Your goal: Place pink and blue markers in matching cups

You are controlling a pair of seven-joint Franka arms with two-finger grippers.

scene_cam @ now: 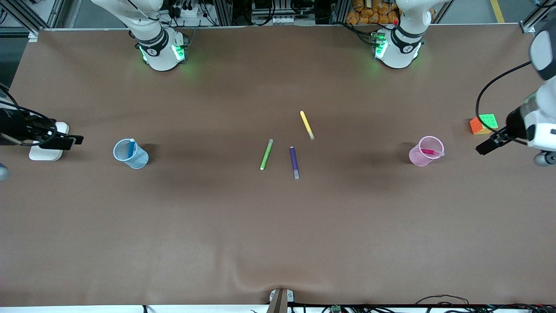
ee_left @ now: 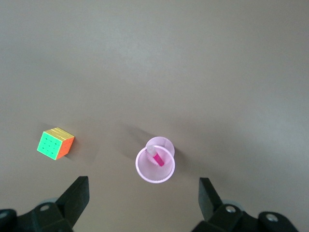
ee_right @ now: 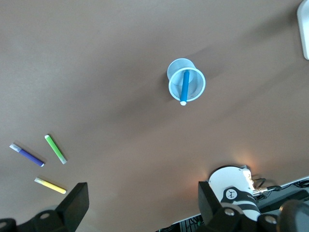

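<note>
The pale blue cup [scene_cam: 140, 161] stands upright toward the right arm's end of the table, and the blue marker [scene_cam: 131, 148] leans inside it. In the right wrist view that blue cup [ee_right: 195, 89] and blue marker [ee_right: 185, 84] show from above. Toward the left arm's end stands the pale pink cup [scene_cam: 416, 157] with the pink marker [scene_cam: 429, 151] in it. The pink cup [ee_left: 140, 169] and pink marker [ee_left: 158, 160] also show in the left wrist view. My left gripper [scene_cam: 488, 145] [ee_left: 143, 186] hangs open and empty in the air beside the pink cup. My right gripper [scene_cam: 69, 140] [ee_right: 143, 188] is open and empty, raised beside the blue cup.
A green marker [scene_cam: 266, 154], a purple marker [scene_cam: 294, 161] and a yellow marker [scene_cam: 306, 124] lie loose at the table's middle. A colourful puzzle cube [scene_cam: 483, 124] sits near the left gripper. A white block [scene_cam: 47, 150] lies under the right gripper.
</note>
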